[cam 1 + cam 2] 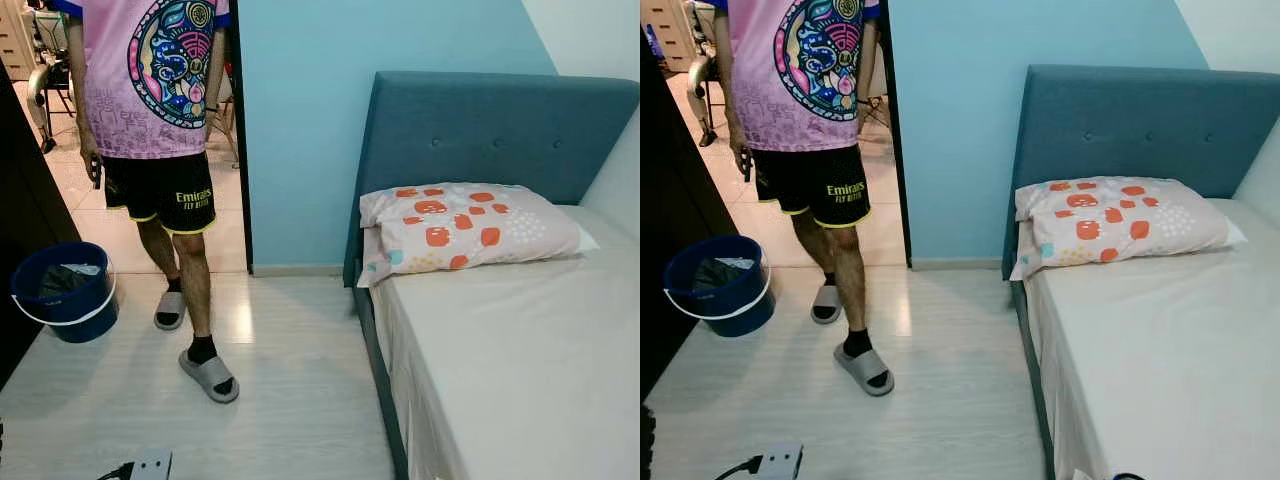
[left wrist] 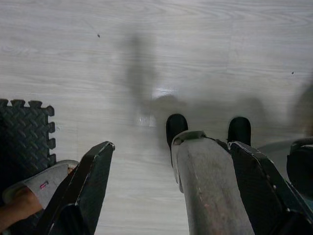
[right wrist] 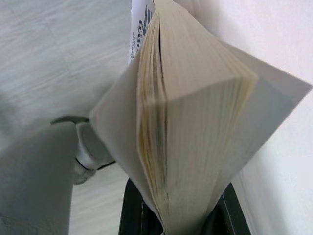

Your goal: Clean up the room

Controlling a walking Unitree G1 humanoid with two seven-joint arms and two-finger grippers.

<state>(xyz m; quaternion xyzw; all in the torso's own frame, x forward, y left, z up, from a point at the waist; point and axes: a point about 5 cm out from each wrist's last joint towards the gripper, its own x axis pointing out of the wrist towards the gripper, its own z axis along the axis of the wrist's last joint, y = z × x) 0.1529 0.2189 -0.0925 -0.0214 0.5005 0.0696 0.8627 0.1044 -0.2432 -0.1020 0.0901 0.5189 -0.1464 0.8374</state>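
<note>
Bedroom floor (image 1: pixel 300 390): person (image 1: pixel 165 150), blue bucket (image 1: pixel 65 290), bed (image 1: pixel 520 350). Right gripper (image 3: pixel 181 215) clamps book (image 3: pixel 190 132); left gripper (image 2: pixel 171 166) fingers spread.

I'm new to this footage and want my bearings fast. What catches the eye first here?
A person in a pink patterned shirt, black shorts and grey slides stands at the doorway on the left, beside a blue bucket on the pale floor. On the right, a bed with a teal headboard carries a pillow with orange patches. In the right wrist view, the right gripper holds a thick book, its pages fanned.
</note>
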